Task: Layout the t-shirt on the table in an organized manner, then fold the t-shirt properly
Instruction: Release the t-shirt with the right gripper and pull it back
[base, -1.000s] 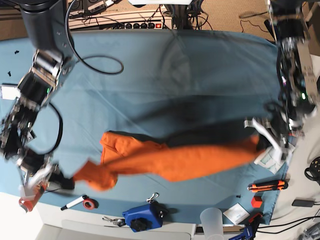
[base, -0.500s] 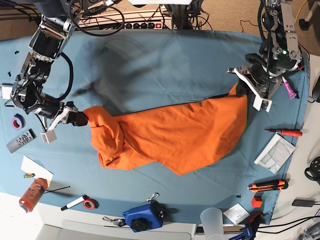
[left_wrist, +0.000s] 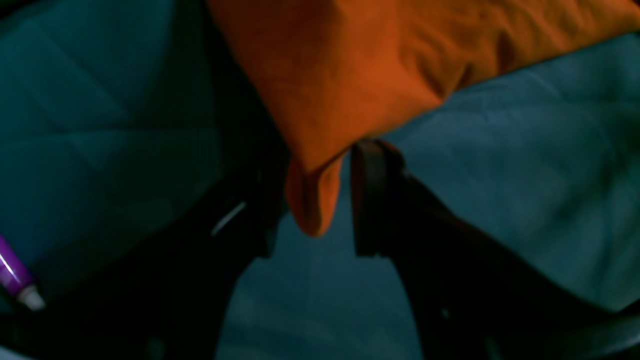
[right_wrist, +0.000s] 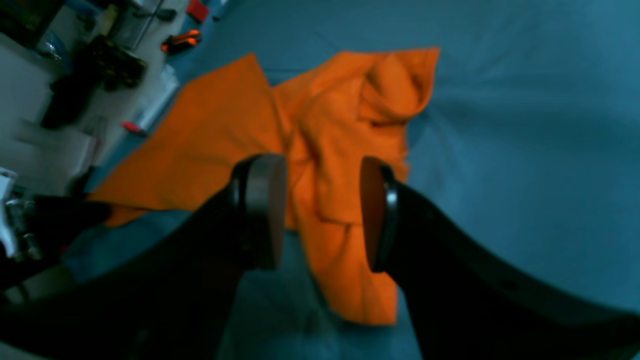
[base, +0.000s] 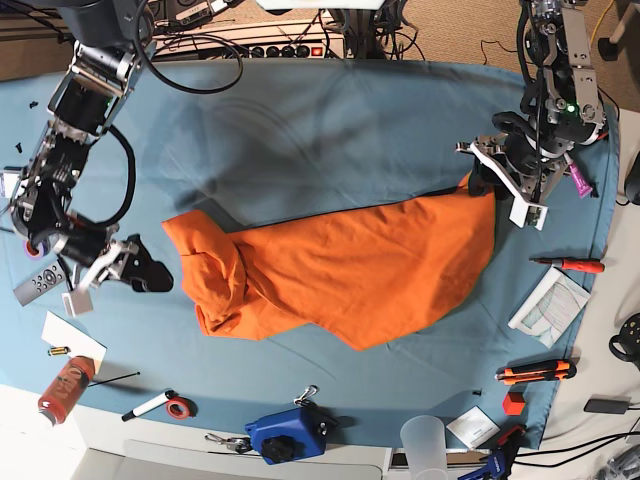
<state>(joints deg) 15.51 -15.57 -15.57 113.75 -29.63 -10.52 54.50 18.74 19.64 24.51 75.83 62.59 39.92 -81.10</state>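
The orange t-shirt (base: 340, 270) lies spread but rumpled across the middle of the blue-teal table (base: 330, 130), its left end bunched in folds. My left gripper (base: 500, 185) hovers at the shirt's upper right corner. In the left wrist view this gripper (left_wrist: 320, 200) is open, and a loose corner of the t-shirt (left_wrist: 350, 75) hangs between the jaws unpinched. My right gripper (base: 110, 275) stands open a short way left of the shirt's bunched end. Seen from the right wrist, this gripper (right_wrist: 320, 215) holds nothing, and the t-shirt (right_wrist: 330, 135) lies beyond its pads (right_wrist: 260, 210).
A purple tube (base: 578, 180) lies beside the left gripper. A red screwdriver (base: 570, 265), papers and an orange cutter (base: 535, 372) sit at the right edge. A remote (base: 40, 282) lies at the left edge; an orange bottle (base: 65, 385), a blue device (base: 285, 432) and a plastic cup (base: 425, 435) line the near edge.
Both grippers have opened and let go of the shirt, which was carried up the table and now rests on it. The right gripper has backed away leftward from the shirt's end.
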